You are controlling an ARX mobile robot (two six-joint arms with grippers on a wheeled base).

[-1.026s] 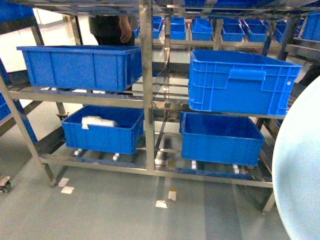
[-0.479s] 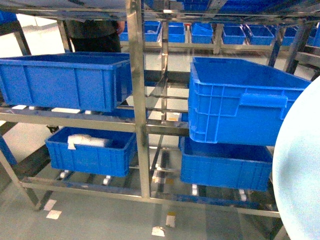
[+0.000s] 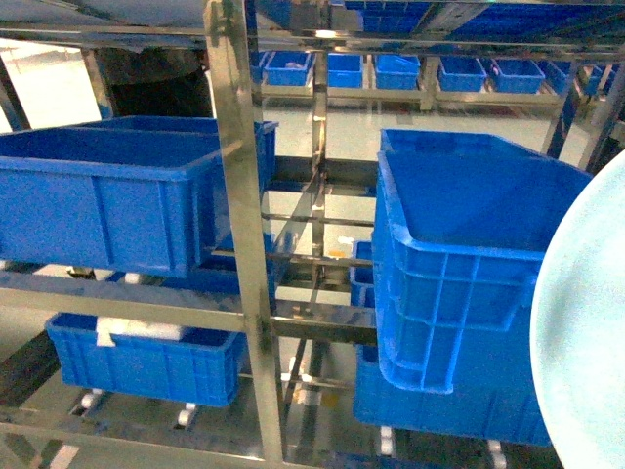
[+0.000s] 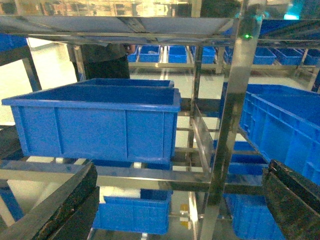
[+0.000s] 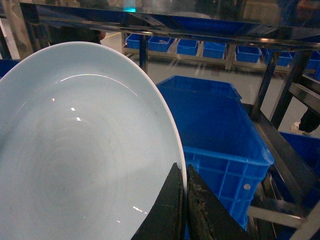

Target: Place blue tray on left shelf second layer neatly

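left gripper (image 4: pixel 180 200): jaws spread, empty | right gripper (image 5: pixel 184 200): clamped on rim
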